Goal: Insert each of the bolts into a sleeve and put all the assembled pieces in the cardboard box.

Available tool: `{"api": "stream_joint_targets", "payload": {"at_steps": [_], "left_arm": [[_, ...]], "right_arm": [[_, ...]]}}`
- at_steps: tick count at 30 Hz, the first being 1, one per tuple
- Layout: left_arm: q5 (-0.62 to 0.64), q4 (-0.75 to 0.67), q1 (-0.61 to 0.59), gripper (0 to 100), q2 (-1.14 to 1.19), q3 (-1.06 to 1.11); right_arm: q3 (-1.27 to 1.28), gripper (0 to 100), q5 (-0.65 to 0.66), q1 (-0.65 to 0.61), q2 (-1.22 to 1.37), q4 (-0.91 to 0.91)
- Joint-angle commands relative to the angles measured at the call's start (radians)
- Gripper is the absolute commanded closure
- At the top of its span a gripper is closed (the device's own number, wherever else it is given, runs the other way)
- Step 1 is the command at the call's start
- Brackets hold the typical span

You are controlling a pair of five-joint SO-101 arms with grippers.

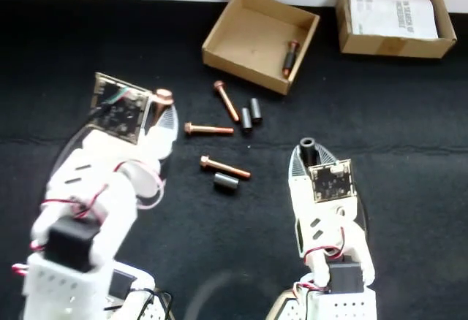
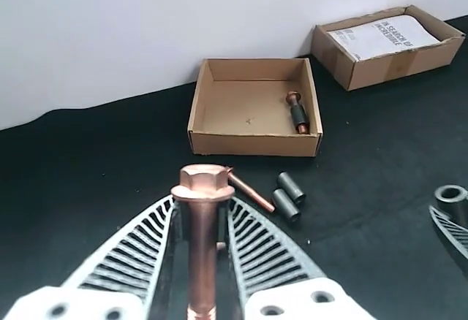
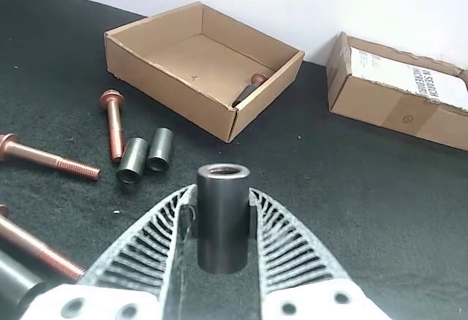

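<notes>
The left arm [image 1: 95, 188] stretches up from the near table edge, angled toward the middle; its left gripper [image 2: 202, 204] is clamped on a bolt [image 2: 202, 250] lying lengthwise between the ribbed fingers [image 2: 142, 243], head past the tips. The right arm [image 1: 330, 225] stands well apart, pointing straight ahead. Its right gripper [image 3: 223, 197] is closed on a sleeve [image 3: 223, 221] the same way, with the open bore beyond the tips

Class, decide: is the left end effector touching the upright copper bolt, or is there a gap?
Touching. The left wrist view shows the upright bolt clamped by the left end effector, both fingers closed against its shank.
</notes>
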Motion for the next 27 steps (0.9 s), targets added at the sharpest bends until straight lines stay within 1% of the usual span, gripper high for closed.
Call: {"api": "stream_joint_targets", "payload": {"at_steps": [1,3,5,10,12,14,16,18,21,27], "left_arm": [[-0.003,-0.256,0.015,99,-0.025,0.151],[-0.003,-0.361,0.018,99,-0.025,0.222],[-0.003,-0.431,0.042,99,-0.024,0.274],[0.006,-0.517,0.133,99,-0.022,0.331],[0.08,-0.546,0.166,99,-0.022,0.329],[0.195,-0.583,0.193,99,-0.016,0.323],[0.308,-0.617,0.203,99,0.018,0.311],[0.394,-0.618,0.199,99,0.077,0.263],[0.47,-0.6,0.197,99,0.183,0.179],[0.562,-0.575,0.205,99,0.34,0.01]], "right_arm": [[0.019,99.2,-0.006,-0.008,-0.021,-0.027],[0.019,99.2,-0.054,-0.008,-0.021,-0.042],[0.019,99.2,-0.098,-0.008,-0.021,-0.077],[0.019,99.2,-0.158,-0.062,-0.021,-0.114],[0.022,99.2,-0.189,-0.097,-0.021,-0.114],[0.028,99.2,-0.219,-0.133,-0.021,-0.114],[0.03,99.2,-0.239,-0.162,-0.021,-0.114],[0.03,99.2,-0.247,-0.18,-0.021,-0.113],[0.03,99.2,-0.249,-0.188,-0.021,-0.113],[0.031,99.2,-0.249,-0.188,-0.021,-0.111]]}}
